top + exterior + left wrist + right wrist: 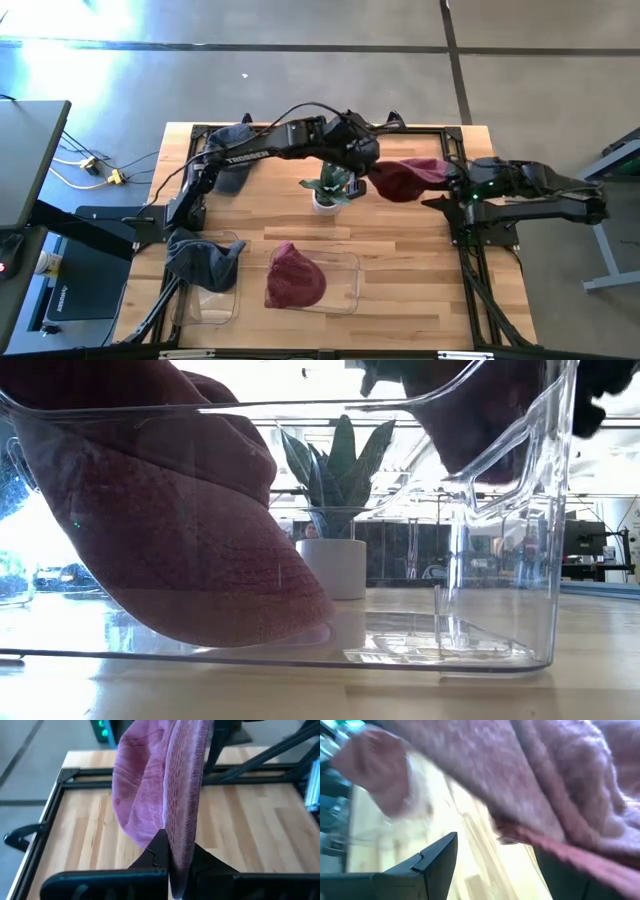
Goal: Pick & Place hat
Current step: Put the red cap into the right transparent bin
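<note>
My left gripper (368, 172) reaches across the table's far middle and is shut on a maroon hat (405, 178), which hangs in the air right of a potted plant (325, 190). In the left wrist view the hat (150, 785) rises from between the fingers. My right gripper (440, 195) stands open at the right, just under the hat's right end; in its wrist view the hat (545, 775) fills the space over the gripper (495, 855). A second maroon hat (293, 278) lies in a clear bin (352, 262) near the front edge. My left gripper pinches the hat's ribbed edge (181, 837) between its two fingers (159, 849), coming from the table's left and slanting down. The hat is lifted clear of the table and spreads away from the fingers toward the right arm. My right gripper is close under the hat's edge (580, 852); I cannot tell whether it touches.
A grey hat (200, 258) lies over the rim of a second clear bin (215, 300) at the near left. Another grey hat (232, 140) sits at the far left. The plant's white pot (335, 565) stands mid-table, behind the bin wall (500, 560).
</note>
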Robot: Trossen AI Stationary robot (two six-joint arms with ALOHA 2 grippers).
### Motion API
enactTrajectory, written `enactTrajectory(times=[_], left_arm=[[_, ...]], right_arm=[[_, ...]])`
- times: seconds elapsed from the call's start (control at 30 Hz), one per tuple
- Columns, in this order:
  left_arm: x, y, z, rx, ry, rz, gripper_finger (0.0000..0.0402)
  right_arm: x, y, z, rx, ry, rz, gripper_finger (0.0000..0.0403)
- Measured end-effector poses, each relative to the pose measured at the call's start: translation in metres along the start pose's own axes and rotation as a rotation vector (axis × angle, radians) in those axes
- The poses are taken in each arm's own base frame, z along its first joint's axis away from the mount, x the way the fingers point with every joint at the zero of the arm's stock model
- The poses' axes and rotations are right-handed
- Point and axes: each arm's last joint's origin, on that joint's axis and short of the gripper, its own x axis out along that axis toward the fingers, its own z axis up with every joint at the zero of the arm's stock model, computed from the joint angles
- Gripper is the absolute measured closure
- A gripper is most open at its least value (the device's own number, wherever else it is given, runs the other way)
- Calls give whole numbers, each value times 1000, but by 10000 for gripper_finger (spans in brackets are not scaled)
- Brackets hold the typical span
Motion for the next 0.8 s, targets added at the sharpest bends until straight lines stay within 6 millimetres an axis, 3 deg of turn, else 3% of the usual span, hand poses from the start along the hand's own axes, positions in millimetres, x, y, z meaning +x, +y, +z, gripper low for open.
enactTrajectory(times=[0.33,0.63,0.8], left_arm=[[-2,2,-9,50,95,25,401],[-3,12,-10,83,122,165,401],[-10,13,-7,77,91,132,401]], right_arm=[[-35,10,21,-110,-99,102,149],[-40,11,24,-91,-114,112,149],[-39,8,25,-66,-149,9,149]])
